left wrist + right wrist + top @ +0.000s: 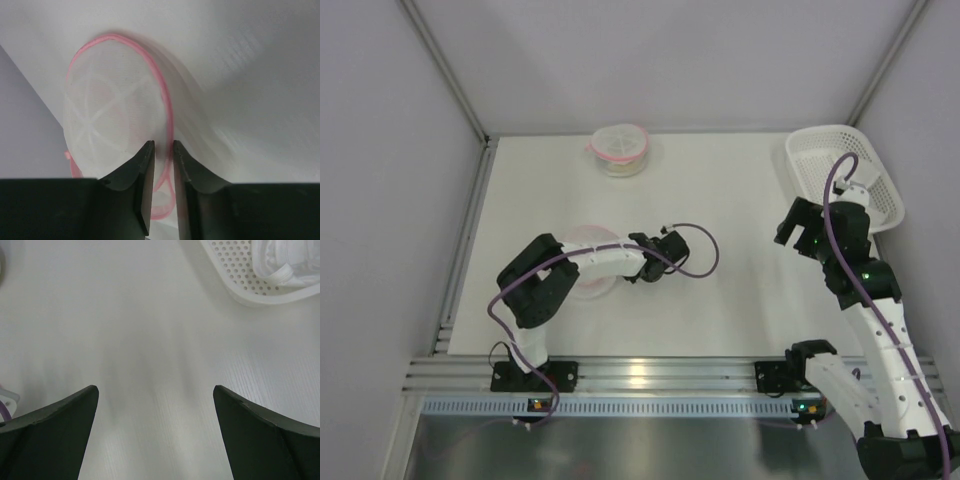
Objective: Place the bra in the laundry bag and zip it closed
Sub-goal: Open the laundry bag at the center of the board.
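Note:
A round white mesh laundry bag with a pink rim (588, 262) lies on the table under my left arm. It takes up the left-centre part of the left wrist view (107, 107). My left gripper (630, 274) is at its right edge. The jaws are nearly closed (164, 145), with the pink rim cord and mesh between them. The white bra (287, 265) lies in the white perforated basket (820, 160) at the back right. My right gripper (792, 225) hangs wide open and empty (155, 387) over bare table, left of the basket.
A second round mesh piece with a pink rim (620, 150) sits at the back centre of the table. The basket's corner shows in the right wrist view (235, 280). Grey walls enclose the table on three sides.

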